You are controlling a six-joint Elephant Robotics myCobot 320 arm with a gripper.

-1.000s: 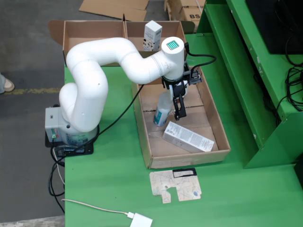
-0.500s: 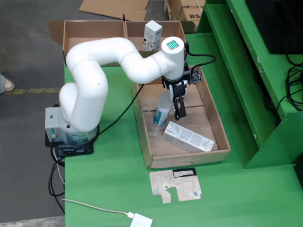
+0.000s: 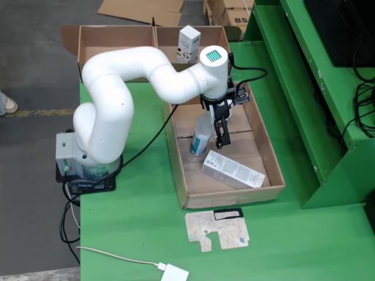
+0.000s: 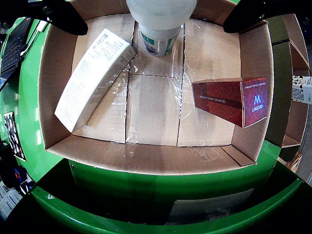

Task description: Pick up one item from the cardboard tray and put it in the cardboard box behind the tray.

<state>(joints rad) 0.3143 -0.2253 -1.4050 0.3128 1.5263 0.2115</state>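
Now lowered into the cardboard tray [image 3: 268, 158] near the middle of the fixed view, gripper [image 3: 215, 132] with black fingers [image 4: 56, 14] spread wide to both sides of a white plastic bottle [image 4: 161, 22], not touching it as far as visible. Bottle standing at the top centre of the wrist view, close to a white carton [image 4: 92, 73] lying at left. Red carton [image 4: 234, 100] at right. Cardboard box [image 3: 111, 41] at upper left, holding a small white carton [image 3: 188, 44].
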